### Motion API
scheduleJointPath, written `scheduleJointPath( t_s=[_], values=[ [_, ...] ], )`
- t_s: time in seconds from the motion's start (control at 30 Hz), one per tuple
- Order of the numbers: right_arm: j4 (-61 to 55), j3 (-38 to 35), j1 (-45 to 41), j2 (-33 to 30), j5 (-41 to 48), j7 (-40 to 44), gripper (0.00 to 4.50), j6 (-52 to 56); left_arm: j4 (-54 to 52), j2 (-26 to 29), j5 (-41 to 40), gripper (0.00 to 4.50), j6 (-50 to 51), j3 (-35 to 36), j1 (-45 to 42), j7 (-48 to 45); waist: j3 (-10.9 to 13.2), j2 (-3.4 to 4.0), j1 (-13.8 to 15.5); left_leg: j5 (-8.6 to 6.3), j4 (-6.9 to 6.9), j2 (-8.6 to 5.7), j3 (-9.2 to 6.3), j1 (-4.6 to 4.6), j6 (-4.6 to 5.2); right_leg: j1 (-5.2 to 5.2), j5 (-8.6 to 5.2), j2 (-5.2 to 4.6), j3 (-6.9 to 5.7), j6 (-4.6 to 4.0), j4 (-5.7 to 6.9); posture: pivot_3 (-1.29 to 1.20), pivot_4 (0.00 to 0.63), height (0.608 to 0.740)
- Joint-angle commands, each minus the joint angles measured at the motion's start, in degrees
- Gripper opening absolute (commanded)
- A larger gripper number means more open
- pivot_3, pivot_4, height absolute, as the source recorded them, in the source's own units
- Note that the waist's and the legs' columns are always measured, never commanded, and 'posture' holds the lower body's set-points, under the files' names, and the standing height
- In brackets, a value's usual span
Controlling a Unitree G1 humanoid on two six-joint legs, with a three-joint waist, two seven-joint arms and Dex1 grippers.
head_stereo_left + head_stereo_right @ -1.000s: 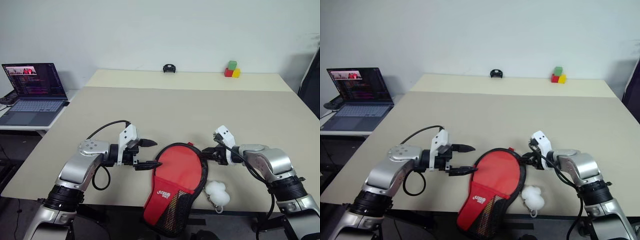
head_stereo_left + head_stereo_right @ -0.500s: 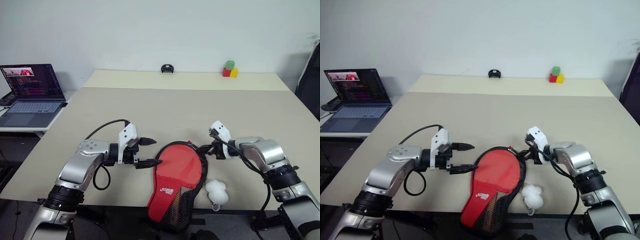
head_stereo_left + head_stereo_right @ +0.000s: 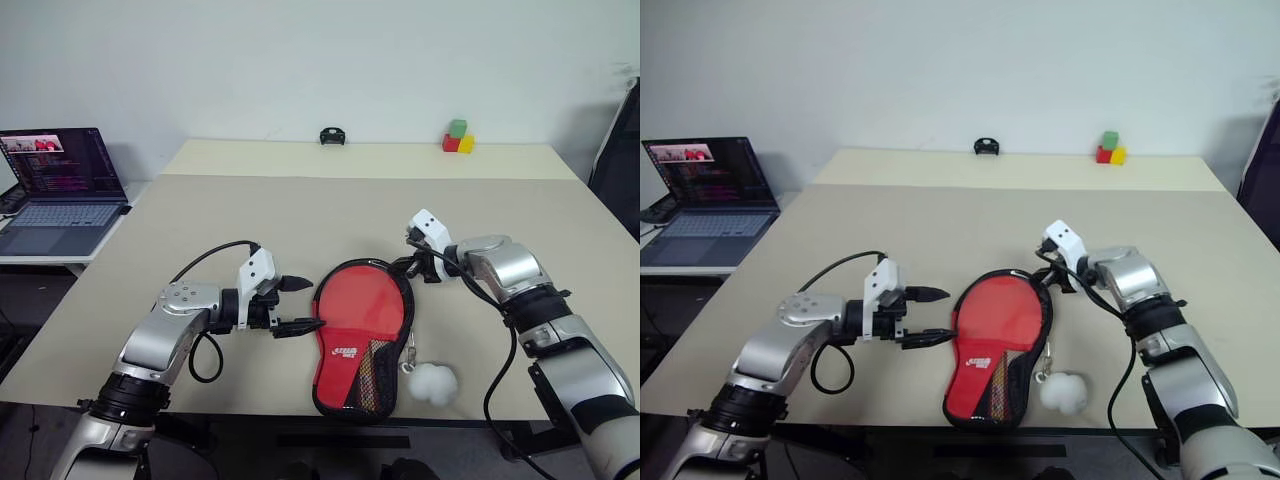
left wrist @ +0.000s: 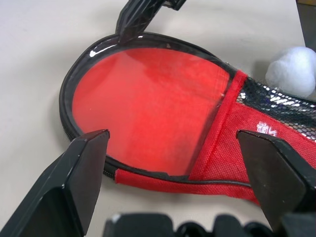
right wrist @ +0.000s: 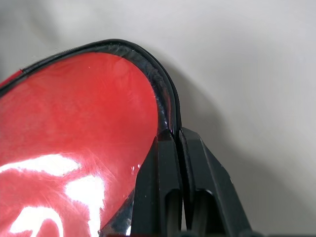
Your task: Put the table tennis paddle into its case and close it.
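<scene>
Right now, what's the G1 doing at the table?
It is working on the red paddle case, which lies flat near the table's front edge. The right end effector is shut, pinching the case's black zipper edge at the round end. The left end effector hovers open beside the case. A white pom-pom lies alongside.

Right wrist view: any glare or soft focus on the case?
Right wrist view: white glare patches on the case's glossy red window, right tool shut on its black rim. Left wrist view: red face looks hazy, highlights along the zipper edge, left tool fingers loom large.
</scene>
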Motion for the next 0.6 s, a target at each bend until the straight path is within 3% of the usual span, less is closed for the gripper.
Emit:
scheduleJointPath(
  t_s=[0.03,0.6],
  values=[
    [3.7,-0.3,-4.0,1.4,-2.0,1.3,0.02,-5.0,-2.4,-0.2,-0.1,4.5,-1.1,0.6,-0.2,0.3,0.0,0.0,-0.1,0.0,0.0,0.0,0.0,0.0,0.0,-0.01,0.0,0.0,0.0,0.0,0.01,0.0,0.15,0.74],
    [15.9,-2.7,-8.7,8.2,-6.5,-1.1,0.02,-11.6,-1.7,-1.3,0.6,4.5,-1.6,-0.1,-0.7,0.4,0.0,0.02,-0.4,0.01,0.01,0.03,0.35,-0.01,-0.01,-0.34,-0.01,0.0,0.23,-0.03,0.38,0.0,0.15,0.74]
  ],
)
